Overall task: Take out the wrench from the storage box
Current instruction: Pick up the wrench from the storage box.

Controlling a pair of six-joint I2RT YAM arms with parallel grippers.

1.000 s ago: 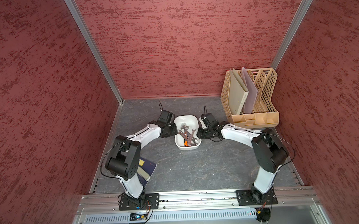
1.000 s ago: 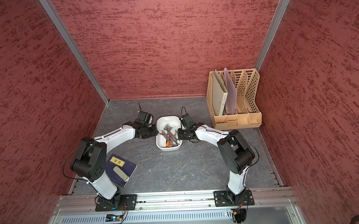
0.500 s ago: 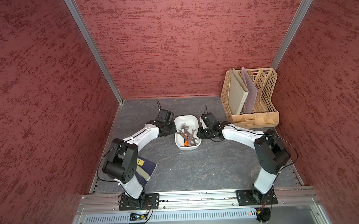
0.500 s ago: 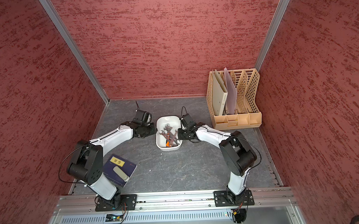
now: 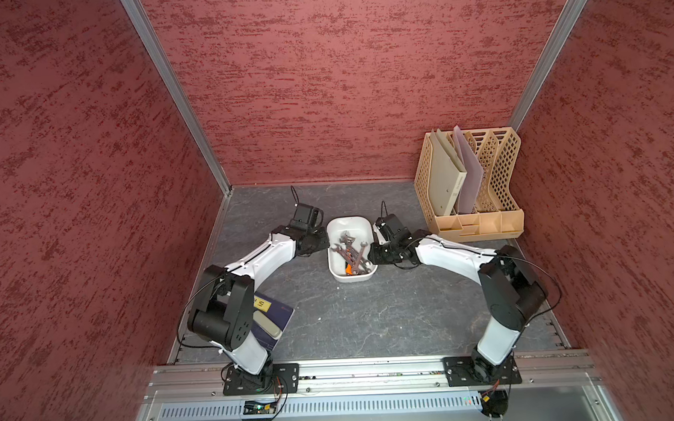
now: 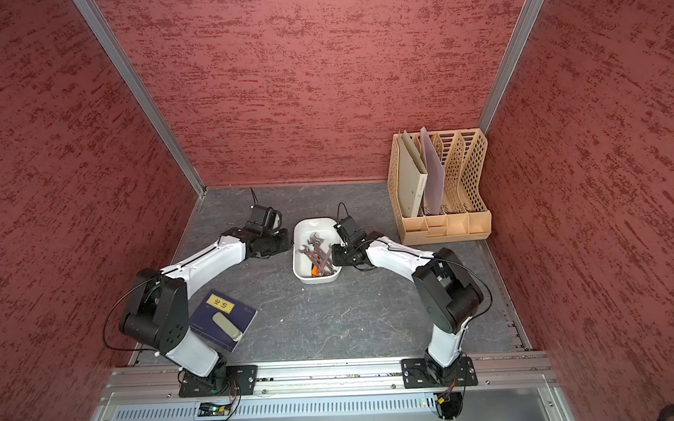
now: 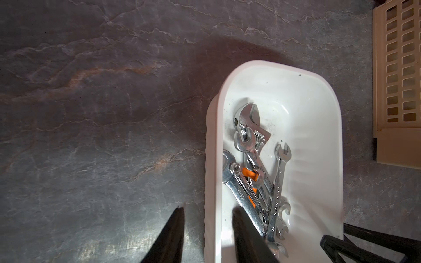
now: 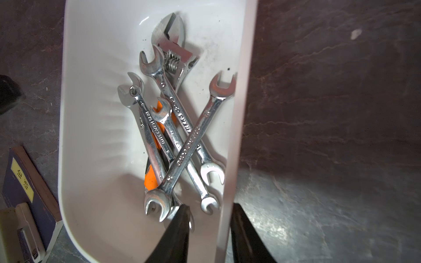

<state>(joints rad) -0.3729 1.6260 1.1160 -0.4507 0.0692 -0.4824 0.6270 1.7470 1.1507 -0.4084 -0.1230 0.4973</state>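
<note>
The storage box is a shallow white tub in mid-table, seen in both top views. Several steel wrenches lie crossed inside it, over an orange-handled tool, with an adjustable wrench at the far end. My left gripper is open and hangs above and just left of the box's left wall, with no finger inside. My right gripper is open and straddles the right wall, its inner finger close to a wrench head.
A tall beige lattice file rack holding folders stands at the back right. A dark blue book with a pale flat object on it lies at the front left beside the left arm's base. Red walls enclose the table.
The left arm's wrist has shifted slightly toward the back and its elbow outward. The right arm's elbow has eased a little toward the front. The box has stayed in place.
</note>
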